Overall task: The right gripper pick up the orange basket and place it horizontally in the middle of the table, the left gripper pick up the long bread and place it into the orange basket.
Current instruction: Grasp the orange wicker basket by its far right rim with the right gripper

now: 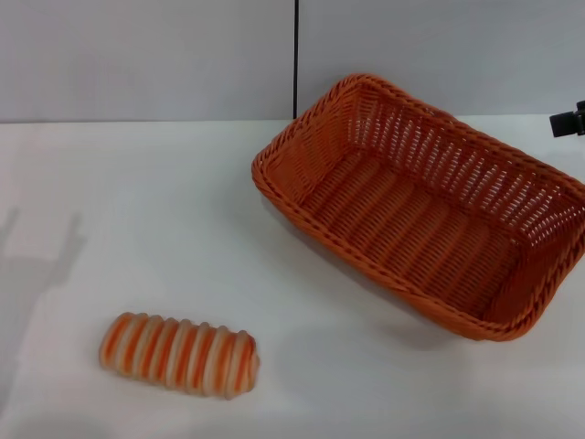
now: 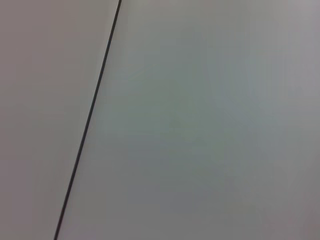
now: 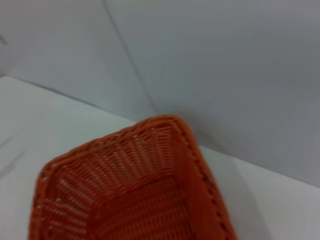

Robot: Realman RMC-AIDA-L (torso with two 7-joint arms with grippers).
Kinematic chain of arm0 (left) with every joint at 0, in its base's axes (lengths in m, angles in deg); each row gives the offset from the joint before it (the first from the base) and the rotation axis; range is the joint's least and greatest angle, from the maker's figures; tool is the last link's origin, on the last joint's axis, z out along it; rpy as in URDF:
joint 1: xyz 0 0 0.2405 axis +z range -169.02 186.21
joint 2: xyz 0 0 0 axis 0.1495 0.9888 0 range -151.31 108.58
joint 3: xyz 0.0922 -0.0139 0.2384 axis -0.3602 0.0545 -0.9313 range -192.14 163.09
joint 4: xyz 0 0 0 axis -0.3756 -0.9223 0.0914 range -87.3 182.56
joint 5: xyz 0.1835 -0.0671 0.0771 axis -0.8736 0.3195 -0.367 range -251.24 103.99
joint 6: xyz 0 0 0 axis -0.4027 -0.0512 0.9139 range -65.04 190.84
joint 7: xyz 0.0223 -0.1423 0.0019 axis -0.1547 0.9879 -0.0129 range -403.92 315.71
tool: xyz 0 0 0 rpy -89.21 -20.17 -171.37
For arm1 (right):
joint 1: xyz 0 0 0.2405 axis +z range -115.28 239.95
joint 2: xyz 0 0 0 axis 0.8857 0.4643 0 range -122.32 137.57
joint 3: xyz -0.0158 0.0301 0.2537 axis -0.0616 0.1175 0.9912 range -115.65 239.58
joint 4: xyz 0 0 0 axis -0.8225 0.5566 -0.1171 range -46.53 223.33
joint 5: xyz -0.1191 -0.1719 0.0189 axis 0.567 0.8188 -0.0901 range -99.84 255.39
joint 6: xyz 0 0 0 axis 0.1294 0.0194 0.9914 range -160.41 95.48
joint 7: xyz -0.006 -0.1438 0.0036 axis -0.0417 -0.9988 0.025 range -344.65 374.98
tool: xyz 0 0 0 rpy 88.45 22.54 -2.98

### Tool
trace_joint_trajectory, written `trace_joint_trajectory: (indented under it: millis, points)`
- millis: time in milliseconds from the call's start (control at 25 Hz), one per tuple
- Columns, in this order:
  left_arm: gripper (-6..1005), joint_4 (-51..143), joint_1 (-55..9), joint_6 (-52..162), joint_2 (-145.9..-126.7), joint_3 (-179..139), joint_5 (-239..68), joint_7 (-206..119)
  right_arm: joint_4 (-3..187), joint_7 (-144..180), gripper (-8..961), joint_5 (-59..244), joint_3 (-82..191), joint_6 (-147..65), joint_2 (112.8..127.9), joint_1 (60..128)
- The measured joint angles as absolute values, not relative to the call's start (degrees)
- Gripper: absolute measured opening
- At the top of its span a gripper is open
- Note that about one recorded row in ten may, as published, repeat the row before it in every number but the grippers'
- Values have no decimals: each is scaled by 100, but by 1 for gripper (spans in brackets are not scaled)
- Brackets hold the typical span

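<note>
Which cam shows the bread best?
Head view: the whole bread lies on the table, striped top up, apart from the basket. Left wrist shows only wall; right wrist only a basket corner.

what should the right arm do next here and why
Probably bring the right gripper down onto the far right rim of the orange basket. The basket sits skewed at the table's right, empty and ungrasped, while the long bread lies apart, near left.

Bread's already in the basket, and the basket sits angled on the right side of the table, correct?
Not quite. In the head view the bread lies on the table, left of and apart from the basket, which is empty. The basket is indeed angled on the right.
</note>
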State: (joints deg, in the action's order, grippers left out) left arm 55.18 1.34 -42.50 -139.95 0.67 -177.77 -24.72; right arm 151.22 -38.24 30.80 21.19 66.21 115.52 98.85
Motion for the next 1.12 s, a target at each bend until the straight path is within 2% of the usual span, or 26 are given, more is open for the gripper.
trace_joint_trajectory:
  millis: [1120]
  points:
    - [860,5651,208,-4230,-13993,-1,-17777,-2441,13213,-4447,679,3487,1852,5212,11602,10189]
